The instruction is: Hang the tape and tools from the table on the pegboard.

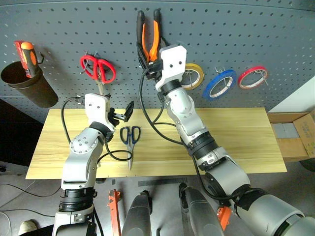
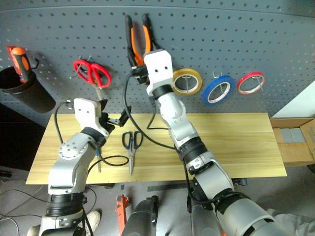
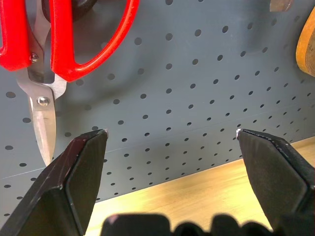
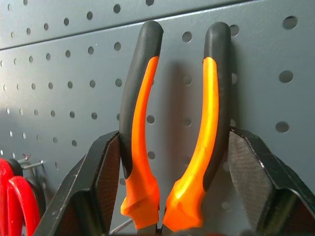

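My right gripper [image 1: 148,63] is raised at the dark grey pegboard [image 1: 246,34] and shut on the orange-and-black pliers [image 4: 142,123], whose handles point up between its fingers [image 4: 98,177]. The blue tape [image 1: 220,83] hangs on the pegboard to the right of that arm. Blue-handled scissors [image 1: 130,134] lie on the wooden table [image 1: 236,132], blades toward me. My left gripper [image 3: 172,132] is open and empty, level above the table, facing the pegboard just below the red scissors [image 3: 59,44]. A thin tool [image 2: 98,160] lies partly hidden beside my left arm.
A yellow tape roll [image 1: 193,76] and a red one [image 1: 253,77] hang on either side of the blue tape. A dark cup [image 1: 27,83] at the far left of the board holds an orange-red screwdriver [image 1: 27,56]. A cardboard box [image 1: 295,135] stands right of the table.
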Controlling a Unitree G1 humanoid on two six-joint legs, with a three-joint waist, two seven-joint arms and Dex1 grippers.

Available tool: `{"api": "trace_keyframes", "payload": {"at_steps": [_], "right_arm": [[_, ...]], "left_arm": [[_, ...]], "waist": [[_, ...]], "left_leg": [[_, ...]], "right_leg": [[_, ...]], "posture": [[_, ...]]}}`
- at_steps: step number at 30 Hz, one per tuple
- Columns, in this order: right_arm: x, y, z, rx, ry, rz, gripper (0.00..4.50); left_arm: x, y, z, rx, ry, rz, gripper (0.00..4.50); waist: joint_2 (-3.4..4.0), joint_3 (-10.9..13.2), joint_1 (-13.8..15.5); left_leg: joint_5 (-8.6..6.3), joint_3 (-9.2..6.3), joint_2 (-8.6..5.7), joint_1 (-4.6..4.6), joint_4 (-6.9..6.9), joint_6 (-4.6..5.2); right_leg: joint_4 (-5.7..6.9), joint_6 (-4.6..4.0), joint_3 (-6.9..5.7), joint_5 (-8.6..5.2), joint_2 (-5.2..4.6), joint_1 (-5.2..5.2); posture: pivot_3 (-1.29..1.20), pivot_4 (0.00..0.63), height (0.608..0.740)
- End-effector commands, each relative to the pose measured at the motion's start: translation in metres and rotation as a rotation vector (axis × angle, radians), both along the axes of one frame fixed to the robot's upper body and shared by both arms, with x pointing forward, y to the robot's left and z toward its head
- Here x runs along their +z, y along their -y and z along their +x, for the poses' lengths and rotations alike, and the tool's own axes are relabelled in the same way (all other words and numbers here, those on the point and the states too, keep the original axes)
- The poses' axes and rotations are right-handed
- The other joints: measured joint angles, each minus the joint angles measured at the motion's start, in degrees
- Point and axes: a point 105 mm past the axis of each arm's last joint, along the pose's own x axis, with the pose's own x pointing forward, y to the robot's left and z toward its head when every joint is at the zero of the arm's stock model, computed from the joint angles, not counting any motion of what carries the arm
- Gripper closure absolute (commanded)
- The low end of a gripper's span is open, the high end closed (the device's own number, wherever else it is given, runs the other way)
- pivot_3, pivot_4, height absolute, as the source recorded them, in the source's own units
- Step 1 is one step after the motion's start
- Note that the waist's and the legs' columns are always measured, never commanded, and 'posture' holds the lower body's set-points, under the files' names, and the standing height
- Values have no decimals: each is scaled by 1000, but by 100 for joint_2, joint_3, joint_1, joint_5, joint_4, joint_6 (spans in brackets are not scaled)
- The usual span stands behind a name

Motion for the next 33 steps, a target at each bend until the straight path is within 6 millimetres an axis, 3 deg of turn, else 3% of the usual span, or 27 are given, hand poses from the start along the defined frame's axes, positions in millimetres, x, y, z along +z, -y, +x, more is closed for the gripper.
{"api": "trace_keyframes", "payload": {"at_steps": [1, 2, 7, 8, 11, 19, 25, 28, 32, 33], "right_arm": [[6, -22, -19, 55, 37, 7, 1791], [5, -22, -18, 50, 39, -2, 1791], [5, -13, -16, 41, 49, -4, 96], [5, -11, -16, 35, 54, -4, 15], [6, -2, -16, 19, 67, -6, 15], [-9, 49, -24, 30, 8, -90, 15], [-38, 82, -56, 142, -89, -298, 15], [-68, 93, -72, 223, -165, -421, 15], [-95, 94, -91, 333, -219, -533, 15], [-109, 94, -98, 385, -242, -582, 15]], "left_arm": [[14, -2, -6, 7, 57, 7, 0], [14, -2, -5, 7, 57, 7, 0], [15, -2, -3, 6, 62, 5, 0], [15, -1, -2, 5, 63, 4, 0], [15, 0, -1, 0, 65, 3, 0], [10, 7, -1, -29, 62, 1, 0], [-19, 16, -21, -38, -18, 4, 0], [-39, 21, -30, 11, -77, -7, 0], [-59, 25, -37, 63, -143, -5, 0], [-73, 25, -39, 103, -194, -23, 0]], "waist": [[0, 0, -1], [0, 1, -2], [-1, 3, -5], [-1, 2, -5], [-2, 2, -7], [-7, -2, 13], [-12, -9, -52], [-16, -13, -69], [-16, -14, -92], [-15, -14, -94]], "left_leg": [[0, 0, 1, 1, 0, 0], [0, 0, 1, 2, 0, 0], [1, 2, 2, 2, 0, -2], [1, 2, 2, 2, 0, -2], [3, 1, 1, 2, 2, -4], [5, 0, -7, 0, 8, -8], [4, 3, -17, 0, 8, -9], [4, 7, -10, 12, 12, -8], [5, 5, -6, 37, 16, -8], [5, 8, -7, 41, 19, -7]], "right_leg": [[1, 0, 0, 0, 1, 0], [2, 0, 0, 0, 2, 0], [3, -1, 1, 0, 4, 0], [3, -1, 1, 0, 3, 0], [6, 0, 0, 0, 3, 0], [8, 0, -2, 0, -8, 3], [1, 3, 1, 2, -24, 9], [10, 3, 1, 1, -15, 10], [10, 5, 5, -1, 7, 36], [9, 11, 8, -5, 16, 39]], "posture": [[100, 357, 740], [100, 357, 740], [91, 345, 740], [86, 341, 740], [74, 330, 740], [20, 297, 740], [-27, 285, 740], [-40, 287, 740], [-55, 297, 740], [-56, 299, 740]]}}
